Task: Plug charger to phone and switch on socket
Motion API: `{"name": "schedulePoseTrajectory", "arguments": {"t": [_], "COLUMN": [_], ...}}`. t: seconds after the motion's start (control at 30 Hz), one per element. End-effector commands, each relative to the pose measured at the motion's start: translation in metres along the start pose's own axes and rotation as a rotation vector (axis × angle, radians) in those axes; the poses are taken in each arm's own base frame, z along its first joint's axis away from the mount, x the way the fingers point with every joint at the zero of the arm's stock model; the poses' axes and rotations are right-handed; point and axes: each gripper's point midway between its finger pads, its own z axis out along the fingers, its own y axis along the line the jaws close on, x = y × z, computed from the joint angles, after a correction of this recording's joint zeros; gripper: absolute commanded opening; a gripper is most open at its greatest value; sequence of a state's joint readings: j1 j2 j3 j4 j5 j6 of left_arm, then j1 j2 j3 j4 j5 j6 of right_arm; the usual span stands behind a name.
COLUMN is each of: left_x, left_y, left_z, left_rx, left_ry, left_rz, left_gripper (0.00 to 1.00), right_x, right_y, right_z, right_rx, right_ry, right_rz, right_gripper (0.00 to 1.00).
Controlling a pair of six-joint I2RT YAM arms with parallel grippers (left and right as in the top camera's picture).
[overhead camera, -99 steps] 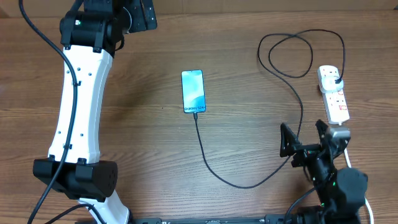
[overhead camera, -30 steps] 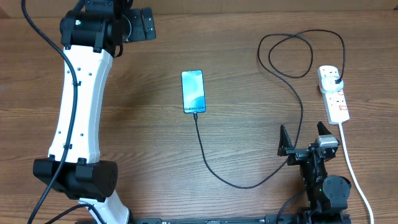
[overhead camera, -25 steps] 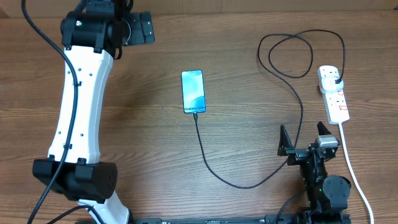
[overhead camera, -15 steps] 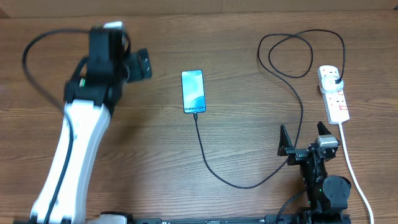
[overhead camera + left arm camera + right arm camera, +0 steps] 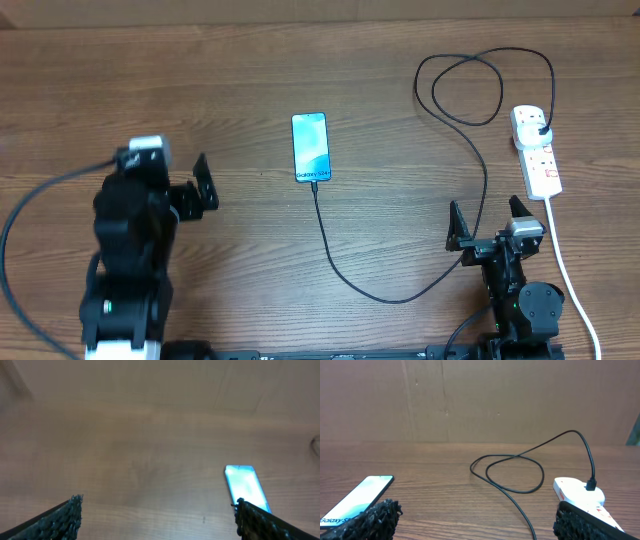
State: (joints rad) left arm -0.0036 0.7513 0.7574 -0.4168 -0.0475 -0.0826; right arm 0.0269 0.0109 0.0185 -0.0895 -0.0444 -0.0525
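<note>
Phone [image 5: 310, 147] lay flat on the wooden tabletop [image 5: 250, 80], just left of frame centre in the overhead view, screen lit pale blue, "Galaxy" end toward the bottom of the frame. Charger [image 5: 400, 297] met that lower short end of the phone. Its black cable swept down, curved right, climbed the right side and looped in the upper right before ending in a black plug seated in the socket [image 5: 537, 150]. Socket sat at the far right edge, its white cord [image 5: 565, 260] trailing to the lower right; switch position too small to read. Left pincer [image 5: 157, 510] stood at the lower left, jaws wide, holding nothing, well apart from the phone. Right pincer [image 5: 489, 222] stood at the lower right, jaws wide and empty, just below the socket, cable passing close by its left finger.
</note>
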Motion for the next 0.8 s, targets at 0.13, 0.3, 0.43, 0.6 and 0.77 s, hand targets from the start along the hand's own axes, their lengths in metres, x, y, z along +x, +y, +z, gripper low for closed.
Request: {"name": "schedulePoseTrajectory", "arguments": {"t": [0.13, 0.3, 0.43, 0.6, 0.77], "left_x": [0.022, 0.030, 0.036, 0.051, 0.066], "left_y": [-0.003, -0.003, -0.002, 0.000, 0.009], "left_z": [-0.010, -0.010, -0.011, -0.016, -0.023], "left_rx": [0.040, 0.043, 0.047, 0.045, 0.011], "left_ry": [-0.070, -0.097, -0.203, -0.339, -0.410], "left_rz": [0.067, 0.078, 0.075, 0.071, 0.056], "left_gripper": [1.00, 1.00, 1.00, 1.00, 1.00], "right_x": [0.002, 0.002, 0.002, 0.002, 0.002], "right_y": [0.000, 0.000, 0.000, 0.000, 0.000], "right_z": [0.000, 0.000, 0.000, 0.000, 0.000], "right_rx": [0.001, 0.001, 0.001, 0.001, 0.001], "right_ry": [-0.004, -0.004, -0.004, -0.004, -0.004], "right_rz": [-0.005, -0.005, -0.005, -0.005, -0.005], "right_gripper": [1.00, 1.00, 1.00, 1.00, 1.00]}}
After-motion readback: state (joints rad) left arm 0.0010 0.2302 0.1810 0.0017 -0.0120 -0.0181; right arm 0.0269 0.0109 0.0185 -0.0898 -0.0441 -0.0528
